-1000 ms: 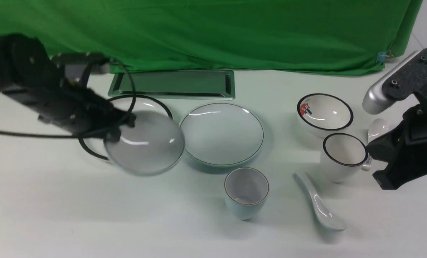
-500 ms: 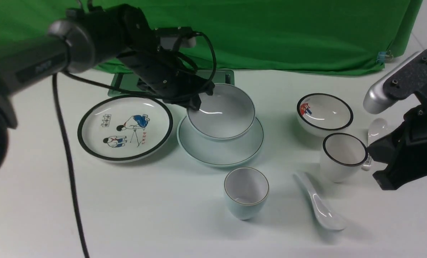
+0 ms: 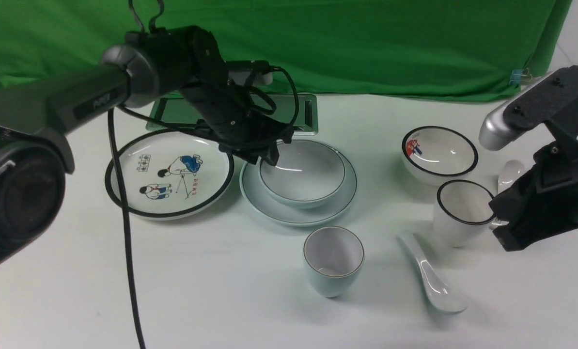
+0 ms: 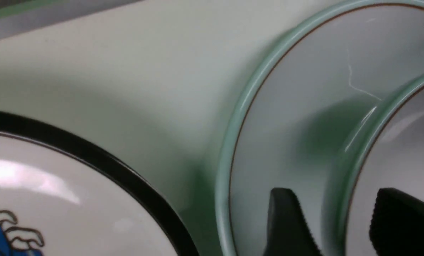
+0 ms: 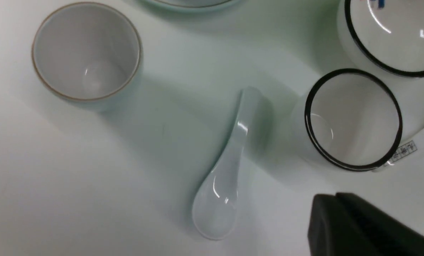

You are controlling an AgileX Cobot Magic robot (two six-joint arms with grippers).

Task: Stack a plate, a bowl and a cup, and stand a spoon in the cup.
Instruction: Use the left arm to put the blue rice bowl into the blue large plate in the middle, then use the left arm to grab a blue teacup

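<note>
The pale bowl (image 3: 302, 170) sits inside the pale plate (image 3: 293, 216) at mid-table. My left gripper (image 3: 271, 156) is at the bowl's left rim. In the left wrist view its fingers (image 4: 286, 220) stand astride the bowl's rim (image 4: 354, 167), with a gap on each side, over the plate (image 4: 286, 106). The handleless cup (image 3: 334, 259) stands upright in front of the plate. The plain spoon (image 3: 431, 276) lies to its right. My right gripper (image 3: 509, 232) hovers shut and empty at the far right, well to the right of the spoon (image 5: 229, 167) and the handleless cup (image 5: 86, 57).
A black-rimmed picture plate (image 3: 169, 173) lies left of the stack. A black-rimmed bowl (image 3: 440, 152), a black-rimmed cup (image 3: 464, 208) and a labelled spoon (image 3: 510, 173) crowd the right side near my right arm. A metal-framed slot (image 3: 233, 114) lies along the green backdrop.
My left arm carried the bowl rightwards off the picture plate, lowered it onto the pale plate, and its jaws opened off the rim. My right arm shifted slightly left.
</note>
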